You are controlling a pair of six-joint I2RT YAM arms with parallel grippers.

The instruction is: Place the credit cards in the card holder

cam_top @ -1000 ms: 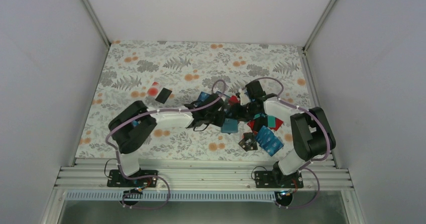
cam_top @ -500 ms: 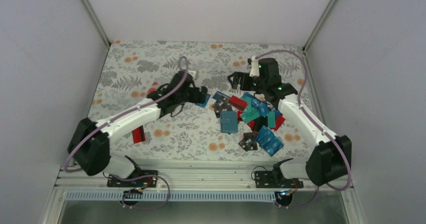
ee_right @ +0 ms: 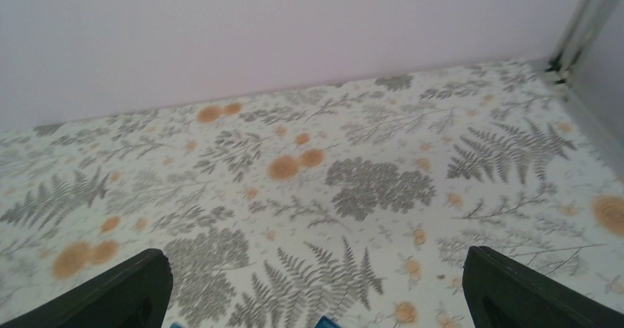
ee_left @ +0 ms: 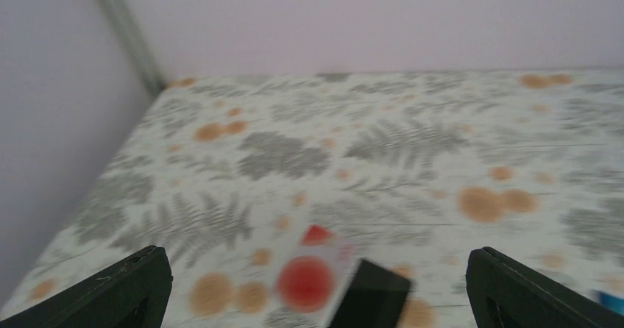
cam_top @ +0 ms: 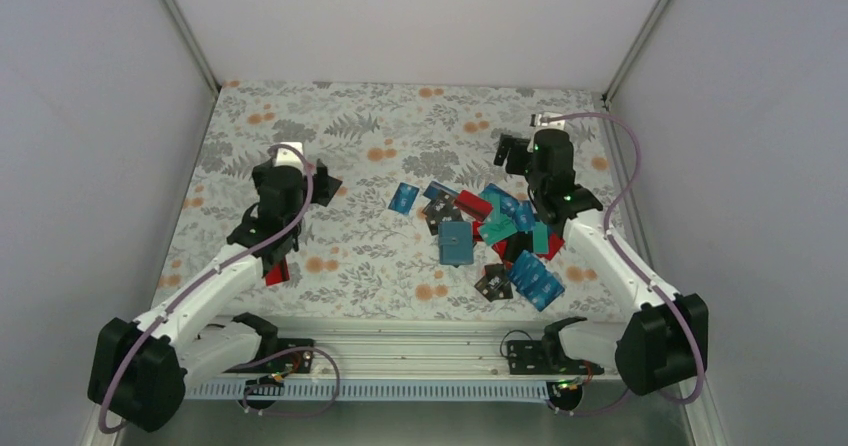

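Left gripper point(ee_left: 318, 300) spread wide, nothing between its black fingers point(ee_left: 125, 287). Right under that gap the left wrist view catches a blurred white card with a round red spot point(ee_left: 305, 280) and a flat black card point(ee_left: 377, 295) touching it, both lying on the pale tablecloth printed with grey ferns and orange blooms point(ee_left: 294, 151). From overhead the left gripper point(cam_top: 293, 174) covers that pair only partly. Over to the right gripper point(ee_right: 313, 300): jaws just as wide, empty, its wrist camera seeing little but cloth and the back wall. The top view places the right gripper point(cam_top: 525, 148) beyond the far edge of the heap of thin blue, teal, red and black credit cards point(cam_top: 510, 228). The teal-blue square soft card holder point(cam_top: 456, 243) lies at the heap's left edge, touching it and well apart from both grippers. One loose blue card point(cam_top: 404, 198) sits left of the heap, and a red card point(cam_top: 277, 269) peeks from under the left arm.
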